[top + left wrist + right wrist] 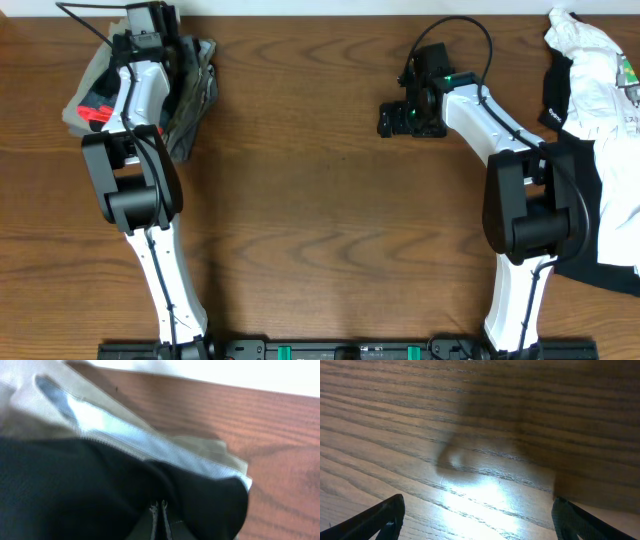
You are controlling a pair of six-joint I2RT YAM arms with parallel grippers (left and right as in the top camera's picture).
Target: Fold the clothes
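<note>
Leggings (75, 485) (overhead hides the grip) lie clamped in left pincer (159, 508) up close; right pincer (477, 510) stands apart.

Robot lab: wooden table (320, 200), 2 mounted arms (140, 190)

The leggings (75, 490) lie on the trousers (195, 90) at the table's (330, 200) far left corner, the T-shirt (600, 90) at its right edge, well apart from them
</note>
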